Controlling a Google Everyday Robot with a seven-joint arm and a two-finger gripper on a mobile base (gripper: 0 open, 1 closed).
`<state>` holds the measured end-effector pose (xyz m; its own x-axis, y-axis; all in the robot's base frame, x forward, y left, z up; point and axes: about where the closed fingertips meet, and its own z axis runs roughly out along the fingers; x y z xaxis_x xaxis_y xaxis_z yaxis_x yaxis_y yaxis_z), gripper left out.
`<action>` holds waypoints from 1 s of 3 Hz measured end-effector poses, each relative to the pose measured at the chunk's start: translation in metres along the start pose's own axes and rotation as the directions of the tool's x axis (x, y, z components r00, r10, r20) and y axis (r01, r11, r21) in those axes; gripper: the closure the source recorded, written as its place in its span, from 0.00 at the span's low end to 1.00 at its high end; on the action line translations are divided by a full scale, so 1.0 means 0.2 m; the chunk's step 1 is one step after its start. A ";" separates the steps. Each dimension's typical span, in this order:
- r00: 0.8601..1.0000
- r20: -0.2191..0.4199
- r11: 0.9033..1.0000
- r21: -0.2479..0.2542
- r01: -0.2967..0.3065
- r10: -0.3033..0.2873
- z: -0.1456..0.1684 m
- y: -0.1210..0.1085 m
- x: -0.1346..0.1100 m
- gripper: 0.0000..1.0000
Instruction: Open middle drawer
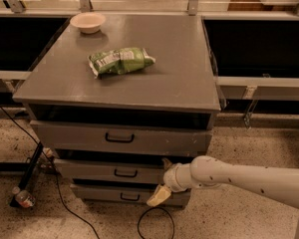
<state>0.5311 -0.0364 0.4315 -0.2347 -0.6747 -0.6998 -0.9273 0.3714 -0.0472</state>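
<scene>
The grey cabinet (139,78) has three drawers. The middle drawer (89,170) has a flat grey front with a small black bar handle (125,173) and looks shut or barely out. My gripper (162,179) is at the right end of that drawer's front, to the right of the handle. It is open, with one pale fingertip (158,195) hanging down over the lowest drawer (104,193) and the other up by the middle drawer's top edge. It holds nothing.
A green snack bag (120,60) and a white bowl (87,22) lie on the cabinet top. The taller top drawer (79,136) is above. A black cable (154,223) and a stand foot (27,176) are on the speckled floor.
</scene>
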 end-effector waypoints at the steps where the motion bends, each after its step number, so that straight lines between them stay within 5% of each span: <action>1: 0.997 -0.078 0.997 -0.069 0.023 -0.029 0.09 0.07 0.05 0.00; 3: 0.994 -0.101 0.994 -0.105 0.019 -0.029 0.09 0.11 0.07 0.00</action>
<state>0.5120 -0.0255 0.4073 -0.2357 -0.7465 -0.6223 -0.9570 0.2897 0.0149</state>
